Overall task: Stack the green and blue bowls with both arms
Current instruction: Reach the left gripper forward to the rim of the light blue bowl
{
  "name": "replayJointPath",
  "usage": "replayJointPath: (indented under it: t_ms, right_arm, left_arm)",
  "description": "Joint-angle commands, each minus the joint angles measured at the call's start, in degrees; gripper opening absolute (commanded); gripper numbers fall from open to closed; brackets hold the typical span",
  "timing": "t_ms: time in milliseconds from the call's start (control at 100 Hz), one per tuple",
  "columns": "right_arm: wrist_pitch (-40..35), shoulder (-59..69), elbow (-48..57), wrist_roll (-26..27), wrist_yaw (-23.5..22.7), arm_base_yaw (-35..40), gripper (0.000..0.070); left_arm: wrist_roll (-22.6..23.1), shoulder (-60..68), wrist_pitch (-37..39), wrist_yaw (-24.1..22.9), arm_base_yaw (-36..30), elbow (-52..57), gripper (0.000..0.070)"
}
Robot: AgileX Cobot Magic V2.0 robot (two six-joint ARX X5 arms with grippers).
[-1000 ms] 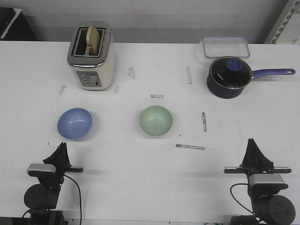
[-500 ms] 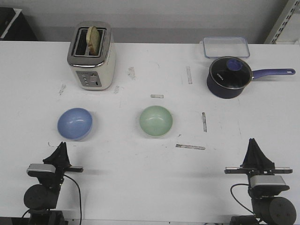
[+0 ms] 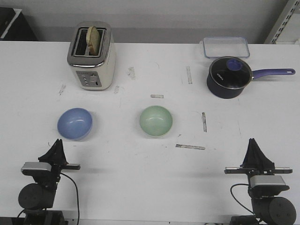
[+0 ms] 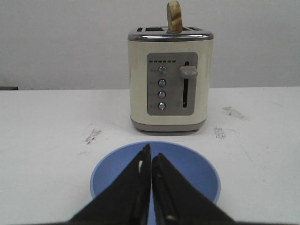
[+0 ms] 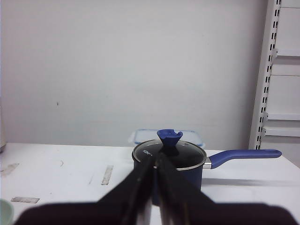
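Nothing is stacked yet: the blue bowl (image 3: pixel 75 123) sits at centre left of the white desk (image 3: pixel 140 178) and the green bowl (image 3: pixel 156 120) at the centre, well apart, both empty and untouched. The left tool (image 3: pixel 57 146) at lower left and the right tool (image 3: pixel 253 149) at lower right are both clenched on nothing. By my reading, the whole job remains.
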Motion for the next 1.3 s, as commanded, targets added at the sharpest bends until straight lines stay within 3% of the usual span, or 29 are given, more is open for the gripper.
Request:
replayJointPath:
  t_ms: [0,380,660,1020,1060,1290]
  right_arm:
    - [0.72,-0.22,0.22,-0.26,0.0,0.04,0.0005]
    - [0.72,-0.22,0.22,-0.26,0.0,0.04,0.0005]
    - [0.72,-0.22,0.22,-0.26,0.0,0.04,0.0005]
    - [0.72,-0.22,0.22,-0.26,0.0,0.04,0.0005]
    - [0.72,-0.22,0.22,-0.26,0.0,0.04,0.0005]
    - [0.72,-0.22,0.22,-0.26,0.0,0.04,0.0005]
  left_arm:
    - [0.13,2.51,-0.77,-0.2,0.07,3.5,0.0001]
    - [-0.42,25.0,-6.73,-0.17,0.04,21.73,0.0001]
    - [-8.79,37.59,-14.64,-0.13,0.07,34.49,0.0001]
    - [-9.01,51.95,-35.34,0.35,3.5,48.54,0.0009]
    - [-9.01,53.18,-36.3,0.35,4.0,49.99,0.0029]
    - [-9.07,59.17,-42.49,5.35,7.74,57.55,0.0343]
